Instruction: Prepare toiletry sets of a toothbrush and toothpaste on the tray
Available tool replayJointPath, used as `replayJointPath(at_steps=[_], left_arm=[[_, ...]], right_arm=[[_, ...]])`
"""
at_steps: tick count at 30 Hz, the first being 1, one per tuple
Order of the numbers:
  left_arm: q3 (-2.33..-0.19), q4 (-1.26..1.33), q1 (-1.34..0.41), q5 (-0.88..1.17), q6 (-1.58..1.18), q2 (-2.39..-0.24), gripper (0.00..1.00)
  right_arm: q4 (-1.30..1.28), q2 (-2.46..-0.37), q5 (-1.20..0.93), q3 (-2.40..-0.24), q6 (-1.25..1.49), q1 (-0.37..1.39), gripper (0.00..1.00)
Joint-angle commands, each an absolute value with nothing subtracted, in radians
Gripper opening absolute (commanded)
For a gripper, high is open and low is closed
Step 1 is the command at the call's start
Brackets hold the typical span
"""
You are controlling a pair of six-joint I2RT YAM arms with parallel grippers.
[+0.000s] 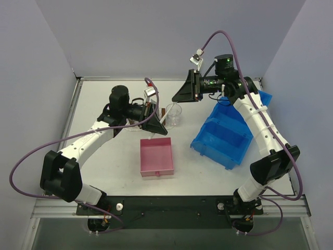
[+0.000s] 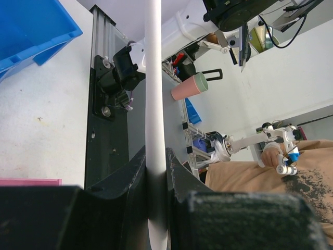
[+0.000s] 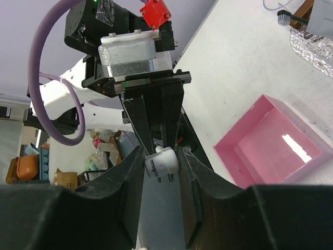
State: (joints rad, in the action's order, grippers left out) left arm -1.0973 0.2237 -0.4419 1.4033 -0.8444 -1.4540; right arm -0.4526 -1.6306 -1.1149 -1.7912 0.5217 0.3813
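My left gripper [image 2: 155, 154] [image 1: 157, 126] is shut on the white handle of a toothbrush [image 2: 154, 78], which runs straight across its jaws. In the right wrist view my right gripper [image 3: 162, 155] [image 1: 178, 96] has both jaws against that toothbrush's white end [image 3: 164, 162], just below the left gripper's fingertips. The clear bumpy tray [image 3: 312, 48] lies at the top right of that view, with a second toothbrush [image 3: 285, 16] with dark bristles leaning at a brown block [image 3: 304, 9]. In the top view the left gripper hides most of the tray. The toothpaste is out of view.
A square pink box [image 1: 156, 156] [image 3: 273, 143] sits near the table's middle. A big blue bin [image 1: 229, 133] stands to the right under the right arm. A clear cup [image 1: 173, 114] stands just beyond the left gripper. Grey walls close in the table.
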Motion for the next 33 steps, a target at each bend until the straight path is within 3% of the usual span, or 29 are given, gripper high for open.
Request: replayJointPath(at_steps=[1,7,9,12,13,14,16,17,24,33], left_arm=[[-1.101,0.252,-0.431,1.399,-0.834,-1.425,0.00],[-1.114,0.189,-0.423,1.384,-0.795,-1.424,0.00],[-1.118,0.173,-0.420,1.379,-0.781,-1.424,0.06],[-1.138,0.097,-0.402,1.358,-0.726,-1.424,0.23],[-1.146,0.068,-0.397,1.339,-0.704,-1.424,0.36],[-1.157,0.040,-0.387,1.330,-0.686,-1.422,0.40],[-1.164,0.002,-0.376,1.301,-0.643,-1.414,0.60],[-1.173,-0.043,-0.362,1.290,-0.629,-1.411,0.63],[-1.276,-0.326,-0.284,1.083,-0.410,-1.381,0.69],[-1.312,-0.304,-0.227,0.777,-0.428,-1.324,0.70]], right_arm=[[-0.419,-1.609,-1.166,-1.790,0.523,0.394,0.22],[-0.419,-1.609,-1.143,-1.796,0.522,0.394,0.10],[-0.419,-1.606,-1.131,-1.796,0.517,0.393,0.07],[-0.413,-1.597,-1.103,-1.793,0.514,0.390,0.02],[-0.408,-1.592,-1.085,-1.792,0.514,0.388,0.00],[-0.407,-1.589,-1.075,-1.790,0.514,0.387,0.00],[-0.394,-1.582,-1.060,-1.786,0.515,0.384,0.00],[-0.391,-1.578,-1.046,-1.781,0.514,0.379,0.00],[-0.382,-1.545,-0.971,-1.700,0.491,0.374,0.00],[-0.301,-1.477,-0.645,-1.596,0.364,0.462,0.00]])
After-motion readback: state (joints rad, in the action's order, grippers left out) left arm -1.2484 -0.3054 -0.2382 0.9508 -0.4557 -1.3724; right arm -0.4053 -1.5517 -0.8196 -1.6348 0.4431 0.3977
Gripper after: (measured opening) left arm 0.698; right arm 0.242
